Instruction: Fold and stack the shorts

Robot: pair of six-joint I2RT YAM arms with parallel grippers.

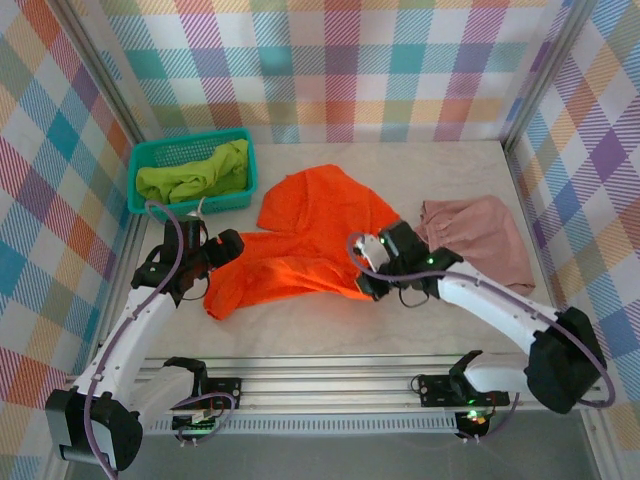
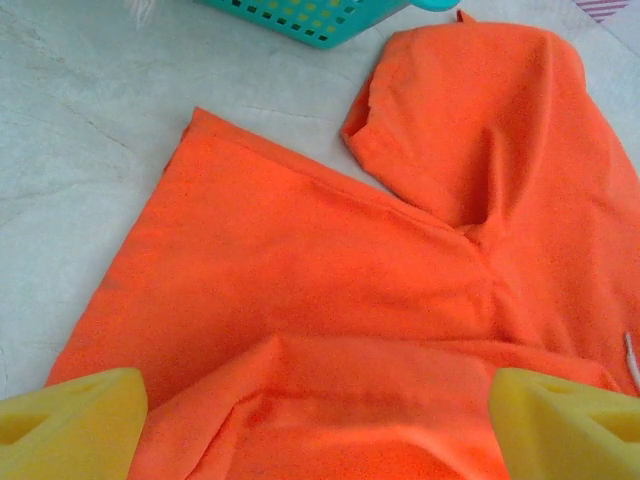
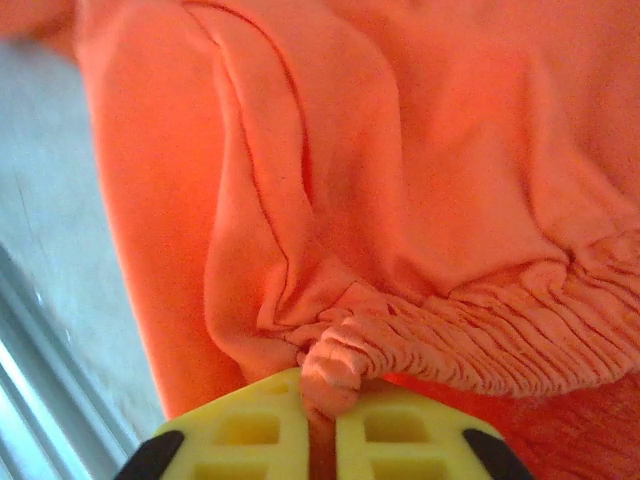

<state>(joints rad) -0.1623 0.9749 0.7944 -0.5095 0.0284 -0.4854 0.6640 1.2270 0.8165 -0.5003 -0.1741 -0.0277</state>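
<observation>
From above: locate orange shorts (image 1: 310, 235) at centre of bench (image 1: 300, 325), pink shorts (image 1: 475, 235) toward the right edge, green shorts (image 1: 195, 175) in basket (image 1: 190, 140) at far left corner.

Left wrist: note left gripper (image 2: 320, 430) spread wide, empty, above the cloth; lower before closing.

Right wrist: verify right gripper (image 3: 320, 425) clamped on gathered waistband (image 3: 500, 345); lift both evenly.

- The left arm (image 1: 135, 330) rises from its base at the near left and leans toward the far side, with its wrist turned to the right.
- The left gripper (image 1: 226, 246) stands wide open, its yellow fingertips (image 2: 70, 425) set far apart at either side of the wrist view.
- The right arm (image 1: 490, 300) reaches from its near right base leftward toward the middle, forearm low.
- The right gripper (image 3: 320, 425) is closed, its yellow pads (image 3: 400, 430) pinching a bunched fold of the orange shorts (image 3: 400, 200) at the gathered waistband.
</observation>
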